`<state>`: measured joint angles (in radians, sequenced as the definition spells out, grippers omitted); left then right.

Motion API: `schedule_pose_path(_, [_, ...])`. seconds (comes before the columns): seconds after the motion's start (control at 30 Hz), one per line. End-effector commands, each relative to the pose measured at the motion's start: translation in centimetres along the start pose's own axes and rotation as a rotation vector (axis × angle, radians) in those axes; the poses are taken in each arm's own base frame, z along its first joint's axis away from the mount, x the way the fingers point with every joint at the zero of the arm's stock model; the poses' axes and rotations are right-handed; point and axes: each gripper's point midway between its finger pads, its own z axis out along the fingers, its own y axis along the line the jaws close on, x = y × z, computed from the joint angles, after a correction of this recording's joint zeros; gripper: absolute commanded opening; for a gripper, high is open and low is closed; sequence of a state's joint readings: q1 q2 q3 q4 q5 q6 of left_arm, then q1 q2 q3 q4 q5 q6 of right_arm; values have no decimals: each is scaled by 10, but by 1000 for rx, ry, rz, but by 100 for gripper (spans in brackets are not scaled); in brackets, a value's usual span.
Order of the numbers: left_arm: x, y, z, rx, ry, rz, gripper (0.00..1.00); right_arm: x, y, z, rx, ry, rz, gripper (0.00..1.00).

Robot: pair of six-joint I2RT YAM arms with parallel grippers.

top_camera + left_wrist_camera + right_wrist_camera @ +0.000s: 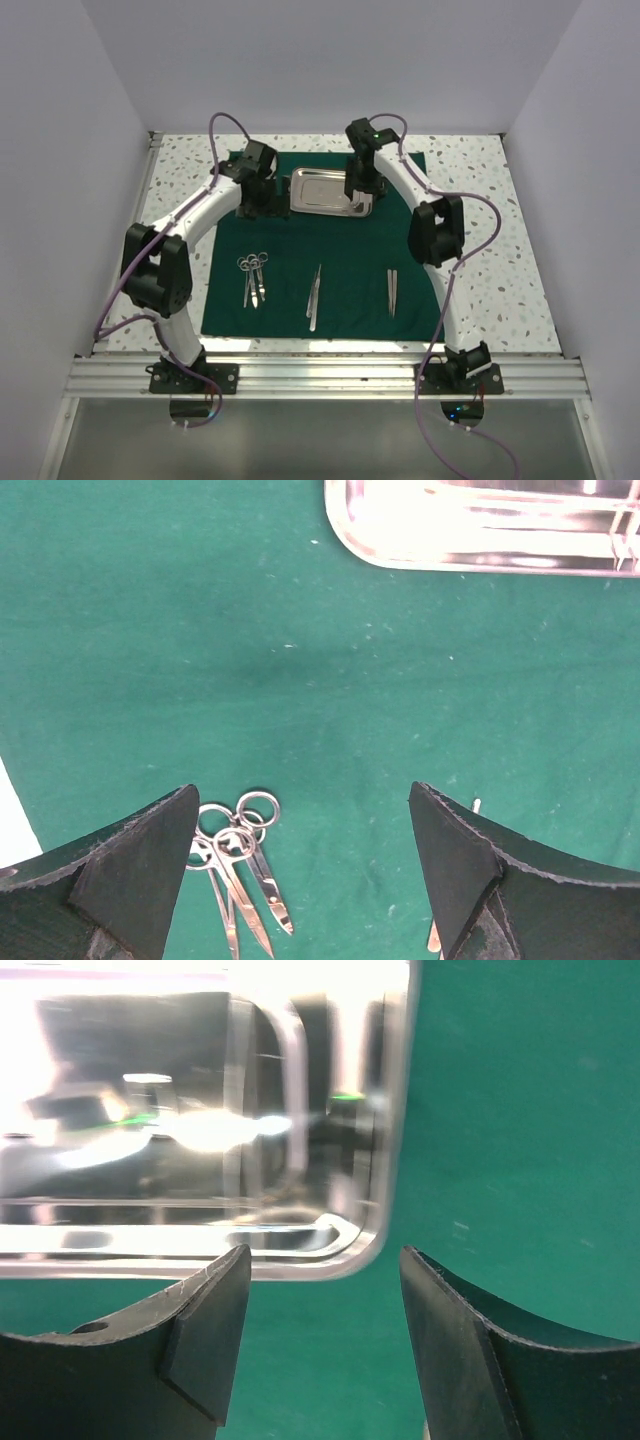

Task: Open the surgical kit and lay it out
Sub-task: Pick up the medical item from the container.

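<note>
Top external view shows the dark green cloth (330, 270) spread flat on the speckled counter (500, 280). The steel tray (315, 192) sits at the cloth's far edge, and slim instruments lie in a row nearer the arms: scissors (255, 278) on the left, tweezers (314, 296) in the middle, forceps (392, 292) on the right. The left claw (303, 800) hangs wide open and empty over bare cloth, near the tray's left end. The right claw (325, 1260) sits at the tray's right corner, jaws apart, gripping nothing visible. The tray looks rigid, polished and slippery, so its raised rim is the likeliest hold. The instruments look light and lie flat, so pinching across their shafts seems best.
</note>
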<state>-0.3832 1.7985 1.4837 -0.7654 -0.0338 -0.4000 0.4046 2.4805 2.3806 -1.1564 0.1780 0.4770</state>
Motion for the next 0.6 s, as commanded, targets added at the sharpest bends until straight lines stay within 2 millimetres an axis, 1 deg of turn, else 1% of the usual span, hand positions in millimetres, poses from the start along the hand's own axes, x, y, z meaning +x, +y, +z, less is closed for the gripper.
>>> schedule_pose_path(0.0, [-14,4,-4,11,-41,4,89,-24,37,-29,-168,-103,0,65])
schedule_pose_path(0.1, [-14,6,-1,11,-35,-2,89,-27,47,-25,-209,-106,20,65])
schedule_pose_path(0.2, [-15,12,-2,-10,-40,-17,89,-28,51,-18,-211,-103,38,65])
schedule_pose_path(0.23, [-15,13,-4,-13,-44,-18,89,-26,50,-9,-194,-94,42,65])
schedule_pose_path(0.3, [-14,18,-7,-17,-49,-27,89,-25,47,-2,-166,-91,48,64])
schedule_pose_path(0.33, [-13,20,-7,-20,-48,-32,89,-24,42,6,-133,-90,54,63])
schedule_pose_path(0.43, [-9,27,-10,-29,-49,-44,89,-21,37,16,-90,-88,42,63])
schedule_pose_path(0.47, [-9,30,-11,-32,-52,-48,89,-17,37,23,-63,-84,26,62])
schedule_pose_path(0.53, [-6,35,-14,-43,-57,-54,90,-12,37,30,-35,-83,-10,62])
schedule_pose_path(0.57, [-7,36,-15,-47,-63,-54,90,-6,35,38,1,-74,-29,61])
